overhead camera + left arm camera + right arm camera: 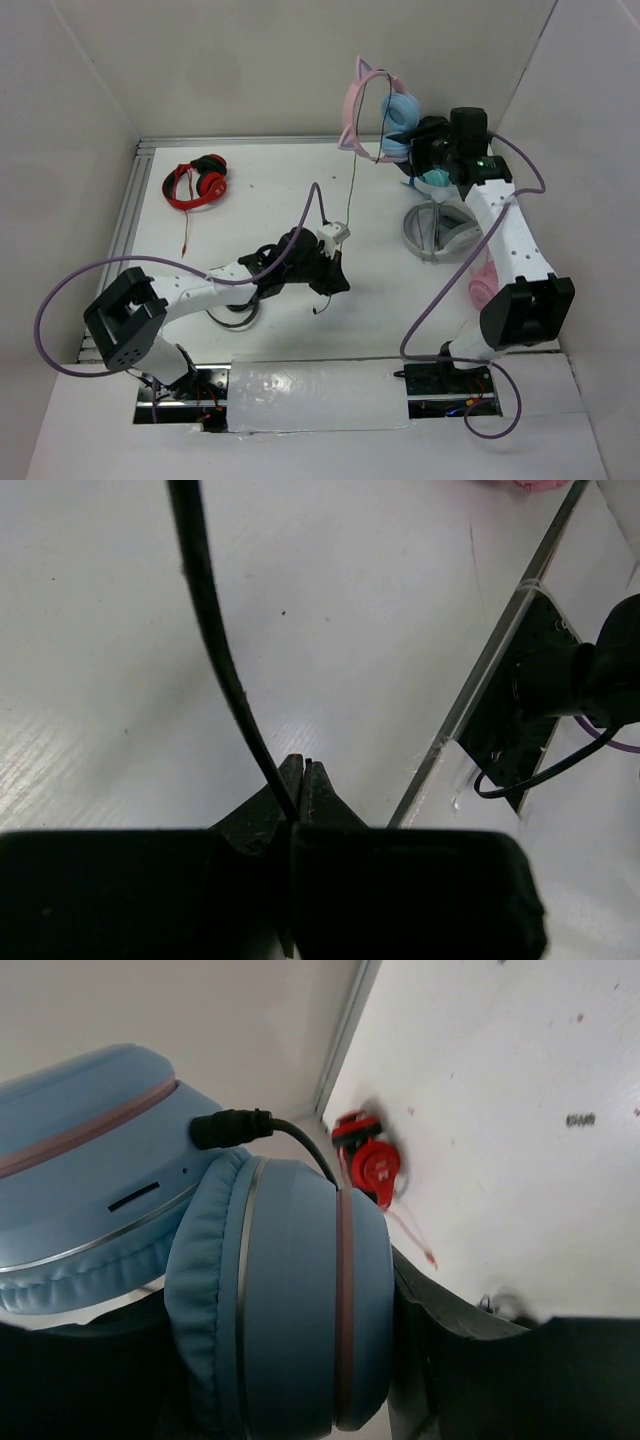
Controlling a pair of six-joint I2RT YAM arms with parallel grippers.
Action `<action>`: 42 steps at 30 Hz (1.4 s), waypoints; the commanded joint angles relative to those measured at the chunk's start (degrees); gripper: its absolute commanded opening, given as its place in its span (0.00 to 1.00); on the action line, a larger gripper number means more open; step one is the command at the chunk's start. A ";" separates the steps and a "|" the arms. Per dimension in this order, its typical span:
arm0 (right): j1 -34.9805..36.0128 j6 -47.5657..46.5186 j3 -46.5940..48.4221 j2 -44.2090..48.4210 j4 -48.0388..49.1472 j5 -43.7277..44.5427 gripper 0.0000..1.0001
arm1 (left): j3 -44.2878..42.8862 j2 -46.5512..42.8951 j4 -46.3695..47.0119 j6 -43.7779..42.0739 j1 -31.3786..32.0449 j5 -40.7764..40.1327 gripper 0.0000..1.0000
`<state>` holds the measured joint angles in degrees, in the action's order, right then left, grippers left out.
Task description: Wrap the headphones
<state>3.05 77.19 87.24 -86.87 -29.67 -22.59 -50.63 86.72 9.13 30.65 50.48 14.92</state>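
Observation:
The headphones (385, 115), with a pink cat-ear headband and light-blue ear cups, are held up near the back wall. My right gripper (428, 150) is shut on one blue ear cup (290, 1300), which fills the space between the jaws; a dark finger (460, 1360) shows on the cup's right. The black plug (230, 1128) enters the other cup. The thin black cable (352, 185) runs down to my left gripper (335, 262) at the table's middle. In the left wrist view that gripper (303, 777) is shut on the cable (215, 630), well above the table.
Red-and-black headphones (197, 183) lie at the back left and also show in the right wrist view (365, 1163). Grey headphones lie under the right arm. Plain pink headphones (484, 283) lie partly hidden behind the right arm. White walls enclose the table.

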 commanded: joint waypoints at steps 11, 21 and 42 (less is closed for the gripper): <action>17.24 10.00 4.77 4.01 -11.88 60.77 0.00 | -5.79 -12.79 -13.41 -1.04 11.39 -8.14 0.00; 27.00 -3.19 6.25 -7.34 -20.76 79.34 0.00 | -11.58 -22.82 -23.87 -7.45 11.40 -18.24 0.00; 32.64 -56.53 -25.63 15.94 14.21 38.53 0.00 | -24.43 -15.26 -24.16 -25.29 -18.20 -0.28 0.00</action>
<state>37.01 29.23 61.82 -74.17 -24.58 29.82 -72.66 71.85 -21.23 9.28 35.57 5.52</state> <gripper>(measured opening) 0.551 0.073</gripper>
